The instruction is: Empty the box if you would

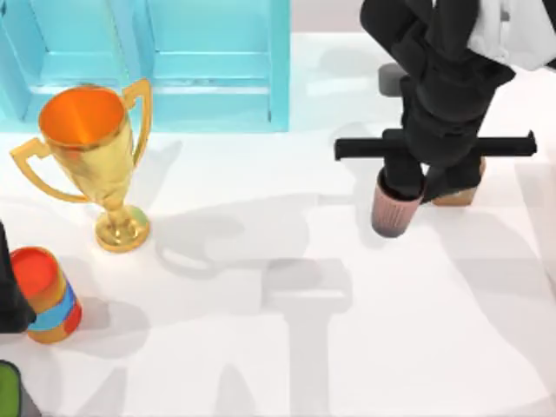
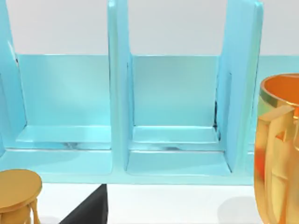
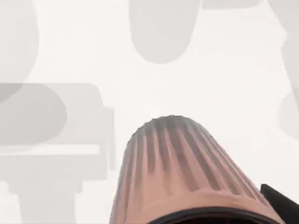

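Top view of the white table [image 1: 287, 365]. The light-blue box [image 1: 156, 61], divided into open compartments, lies along the far edge at the left; the left wrist view shows two of its compartments [image 2: 175, 116], with nothing in them. A gold trophy [image 1: 95, 156] stands upright just in front of the box, apart from it, and a can with a red top and coloured bands [image 1: 48, 295] stands nearer the front at the left edge. The right gripper [image 1: 408, 187], at the right half of the table, grasps a ribbed pink cup [image 1: 393, 208] at its upper end; the cup [image 3: 180, 172] hangs bottom-down over the bare table surface, well apart from the box. Whether it touches the table cannot be judged. A tan block [image 1: 459, 193] lies just beside the right arm, partly hidden. The left arm sits at the left edge beside the can; its finger state cannot be told.
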{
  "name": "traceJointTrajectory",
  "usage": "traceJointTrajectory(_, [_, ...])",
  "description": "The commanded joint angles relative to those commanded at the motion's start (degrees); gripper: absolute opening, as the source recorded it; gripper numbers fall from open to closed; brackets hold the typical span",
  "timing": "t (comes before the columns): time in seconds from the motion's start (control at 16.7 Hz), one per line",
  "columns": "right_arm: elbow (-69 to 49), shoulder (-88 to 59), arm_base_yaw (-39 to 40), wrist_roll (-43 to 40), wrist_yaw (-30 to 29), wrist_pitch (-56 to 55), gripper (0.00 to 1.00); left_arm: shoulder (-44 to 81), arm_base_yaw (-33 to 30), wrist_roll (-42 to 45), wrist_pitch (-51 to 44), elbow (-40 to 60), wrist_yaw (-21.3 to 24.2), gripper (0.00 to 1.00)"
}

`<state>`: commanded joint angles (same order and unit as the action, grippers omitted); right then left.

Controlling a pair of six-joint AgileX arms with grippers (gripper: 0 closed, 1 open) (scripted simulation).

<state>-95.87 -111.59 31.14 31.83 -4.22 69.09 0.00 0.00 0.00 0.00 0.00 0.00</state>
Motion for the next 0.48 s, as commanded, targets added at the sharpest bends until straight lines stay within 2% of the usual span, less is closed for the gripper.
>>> traceJointTrajectory(0.24, [7.5,0.9,9.8,10.2,-0.8,-4.0,0.00,0.0,0.0,0.0,0.0,0.0,0.0,1.00])
traceJointTrajectory(0.48, [10.1,1.0,11.8,13.8,-1.2,-5.1,0.00,0.0,0.0,0.0,0.0,0.0,0.0,1.00])
